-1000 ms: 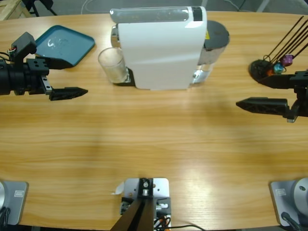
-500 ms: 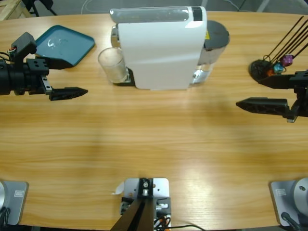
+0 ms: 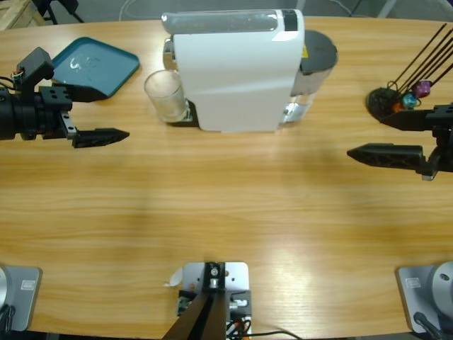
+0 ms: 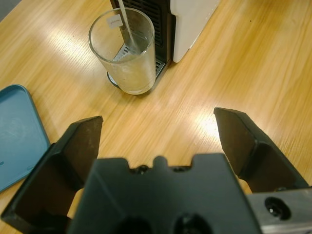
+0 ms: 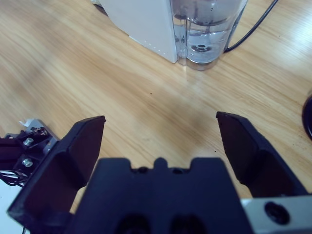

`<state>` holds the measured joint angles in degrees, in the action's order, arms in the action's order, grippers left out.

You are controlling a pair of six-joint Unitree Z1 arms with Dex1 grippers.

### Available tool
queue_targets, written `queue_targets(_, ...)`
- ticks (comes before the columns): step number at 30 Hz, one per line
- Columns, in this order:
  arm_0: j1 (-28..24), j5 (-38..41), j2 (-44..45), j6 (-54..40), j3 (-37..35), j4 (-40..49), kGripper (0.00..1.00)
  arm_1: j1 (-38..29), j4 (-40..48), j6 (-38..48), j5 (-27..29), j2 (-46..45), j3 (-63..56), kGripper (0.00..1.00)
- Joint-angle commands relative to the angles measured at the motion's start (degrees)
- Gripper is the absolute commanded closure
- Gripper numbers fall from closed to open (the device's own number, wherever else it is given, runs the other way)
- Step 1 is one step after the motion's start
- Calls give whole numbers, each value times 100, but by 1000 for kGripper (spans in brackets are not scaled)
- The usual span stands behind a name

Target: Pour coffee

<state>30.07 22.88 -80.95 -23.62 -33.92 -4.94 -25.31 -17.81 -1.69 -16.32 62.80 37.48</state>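
A clear glass (image 3: 164, 95) (image 4: 127, 53) stands on the drip tray at the left end of the white coffee machine (image 3: 237, 71) (image 4: 190, 19), under its spout. A thin pale streak runs down inside the glass; I cannot tell whether coffee lies in it. My left gripper (image 3: 99, 113) (image 4: 158, 119) hovers open over the table, left of the glass and pointing at it, holding nothing. My right gripper (image 3: 379, 136) (image 5: 161, 119) is open and empty at the right side, aimed toward the machine's clear water tank (image 5: 207, 29).
A teal tray (image 3: 95, 65) (image 4: 17, 136) lies at the back left, behind the left gripper. A black capsule stand (image 3: 396, 99) with coloured capsules and thin rods sits at the back right. A black cable (image 5: 248, 29) trails behind the tank.
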Motion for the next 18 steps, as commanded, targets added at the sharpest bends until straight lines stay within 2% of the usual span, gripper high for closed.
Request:
queue_targets(1, 46, -82, -128, 42, 151, 7, 0, 17, 40, -42, 32, -31, -215, 0)
queue_targets(18, 43, -97, -184, 33, 149, -5, 0, 17, 40, -42, 32, 13, -215, 0)
